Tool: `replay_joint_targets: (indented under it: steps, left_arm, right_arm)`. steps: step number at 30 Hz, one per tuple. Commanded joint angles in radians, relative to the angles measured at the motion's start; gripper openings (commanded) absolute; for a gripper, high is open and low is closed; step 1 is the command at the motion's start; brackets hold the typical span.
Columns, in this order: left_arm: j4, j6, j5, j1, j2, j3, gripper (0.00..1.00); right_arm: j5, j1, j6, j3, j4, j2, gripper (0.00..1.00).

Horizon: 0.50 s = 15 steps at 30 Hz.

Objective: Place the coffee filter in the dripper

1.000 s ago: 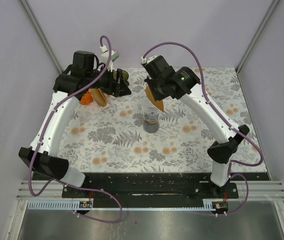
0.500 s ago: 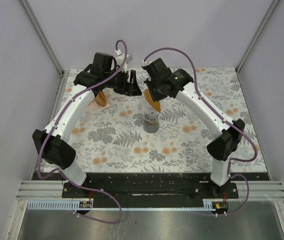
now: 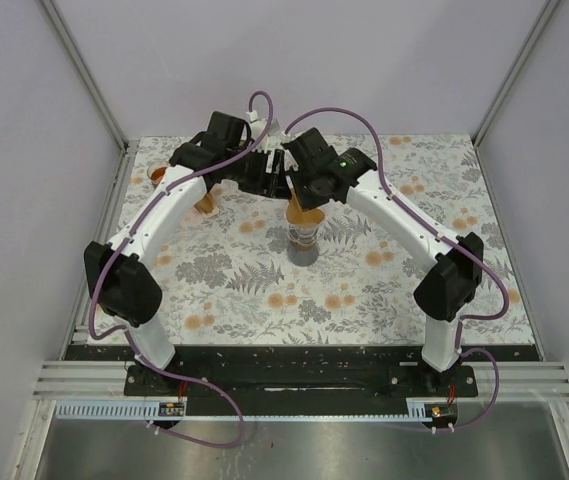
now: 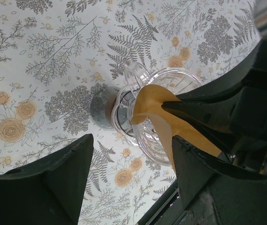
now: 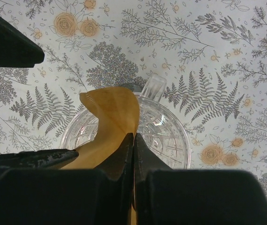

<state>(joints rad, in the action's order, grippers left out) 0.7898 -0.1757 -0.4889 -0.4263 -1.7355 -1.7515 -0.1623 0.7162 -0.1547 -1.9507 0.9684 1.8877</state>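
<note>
Fingers of the right gripper pinch the filter just over the dripper, which stands on a grey base, left gripper spread wide nearby; folded flat, the filter could snag the rim and tip the dripper over.

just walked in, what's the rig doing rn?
The right hand is shut on a brown paper coffee filter and holds it over the mouth of the clear ribbed dripper, which sits on a grey base. The filter is not yet seated in the cone. The left hand is open and empty, hovering near the dripper.
</note>
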Motion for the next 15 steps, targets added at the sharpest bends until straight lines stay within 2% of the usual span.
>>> replay_joint_targets:
  steps: [1,9,15]
  left_arm:
    - [-0.046,0.004,0.029,-0.009,-0.009,-0.042,0.71]
    - [-0.043,-0.013,0.004,-0.015,-0.027,-0.092,0.76]
    - [-0.038,-0.001,0.003,-0.035,-0.007,-0.065,0.79]
  right_arm:
    - [0.02,-0.004,-0.011,0.004,-0.049,-0.029,0.0]
    - [-0.045,-0.003,-0.045,0.027,-0.103,-0.044,0.0]
    - [-0.066,-0.003,-0.089,0.065,-0.149,-0.079,0.0]
